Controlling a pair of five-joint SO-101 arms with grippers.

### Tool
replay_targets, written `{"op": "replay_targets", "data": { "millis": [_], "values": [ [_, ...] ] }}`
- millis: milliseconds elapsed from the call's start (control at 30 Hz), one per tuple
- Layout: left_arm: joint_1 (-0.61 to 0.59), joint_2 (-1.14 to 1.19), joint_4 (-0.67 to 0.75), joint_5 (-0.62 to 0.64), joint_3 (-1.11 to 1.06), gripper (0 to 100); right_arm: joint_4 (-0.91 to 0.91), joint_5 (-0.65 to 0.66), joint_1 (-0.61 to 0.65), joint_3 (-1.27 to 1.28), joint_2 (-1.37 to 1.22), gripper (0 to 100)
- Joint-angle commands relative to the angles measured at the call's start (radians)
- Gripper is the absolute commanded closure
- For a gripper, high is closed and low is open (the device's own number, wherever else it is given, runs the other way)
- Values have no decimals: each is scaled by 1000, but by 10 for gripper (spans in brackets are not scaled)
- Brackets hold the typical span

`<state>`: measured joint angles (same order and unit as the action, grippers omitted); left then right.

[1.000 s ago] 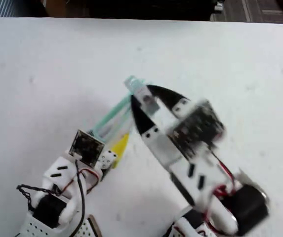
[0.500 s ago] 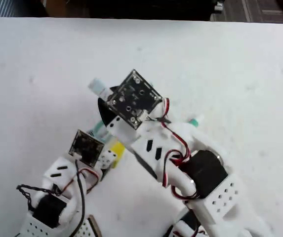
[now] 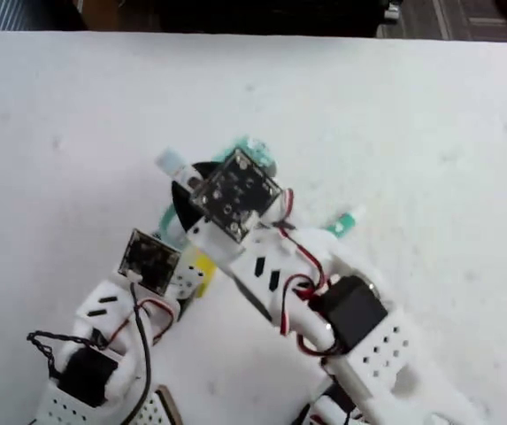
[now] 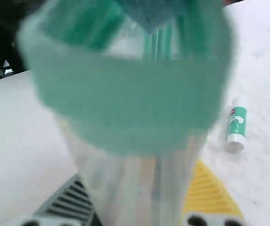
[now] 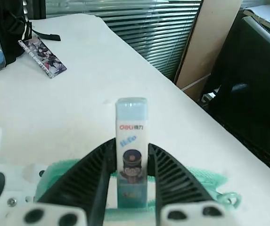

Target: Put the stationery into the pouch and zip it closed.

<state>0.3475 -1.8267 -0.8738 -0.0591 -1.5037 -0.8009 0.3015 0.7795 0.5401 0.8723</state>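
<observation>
Between the fingers (image 5: 172,175) of the right gripper (image 5: 131,144), a pale blue rectangular eraser (image 5: 132,113) is clamped, judged light and firm. The limp green-rimmed translucent pouch (image 4: 125,108) is pinched between those of the left gripper (image 4: 135,193).

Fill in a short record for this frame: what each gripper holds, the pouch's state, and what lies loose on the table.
left gripper: shut on the pouch, gripping its clear body
right gripper: shut on the eraser, held upright above the pouch
pouch state: teal-rimmed mouth appears open; not zipped
loose item: glue stick lying on the table, apart from the pouch
task stage: eraser not yet in the pouch; glue stick not picked up
</observation>
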Motion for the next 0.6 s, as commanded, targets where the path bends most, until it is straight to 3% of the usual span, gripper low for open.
{"op": "replay_targets", "data": {
  "millis": [0, 233, 433, 567],
  "values": [
    [2, -4, 18, 2, 29, 807, 61, -6, 5, 5, 12, 982],
    [-2, -4, 23, 2, 29, 807, 91, -8, 7, 35, -38, 982],
    [-7, -4, 25, 2, 31, 807, 88, -157, 5, 34, -51, 981],
    [-7, -4, 25, 2, 31, 807, 13, -161, 1, 34, -5, 980]
  ]
}}
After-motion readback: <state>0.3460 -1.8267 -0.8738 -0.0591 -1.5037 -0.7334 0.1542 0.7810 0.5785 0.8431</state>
